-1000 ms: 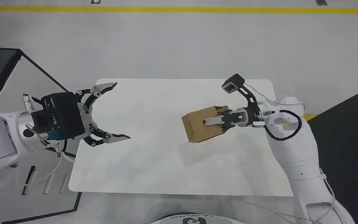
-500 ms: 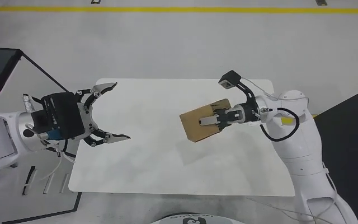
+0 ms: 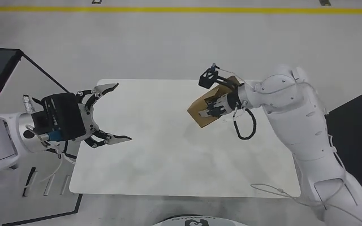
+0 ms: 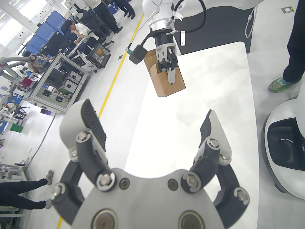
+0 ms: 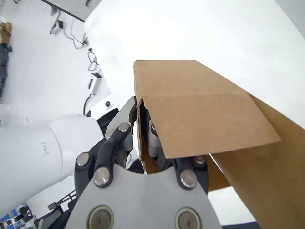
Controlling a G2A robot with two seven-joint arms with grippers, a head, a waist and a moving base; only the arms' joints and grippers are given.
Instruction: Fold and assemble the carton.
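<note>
Right claw (image 3: 211, 108) is clamped on one wall of the carton (image 3: 198, 114), one finger inside the open end and the other flat on the outside. It holds the carton tilted and lifted over the far right part of the counter (image 3: 169, 164); whether a lower corner touches the surface I cannot tell. In the right wrist view, one flap at the gripped end stands loose over the opening.

Left claw (image 3: 121, 112) hangs at the left edge of the counter with its fingers wide apart, holding nothing, well apart from the carton.

By my reading, the first part is done: the carton stands as a squared box body, not a flat sheet. The gripped end is open, so its flaps are left to fold and tuck. The opposite end faces away from all the cameras, so I cannot say whether it is closed.
</note>
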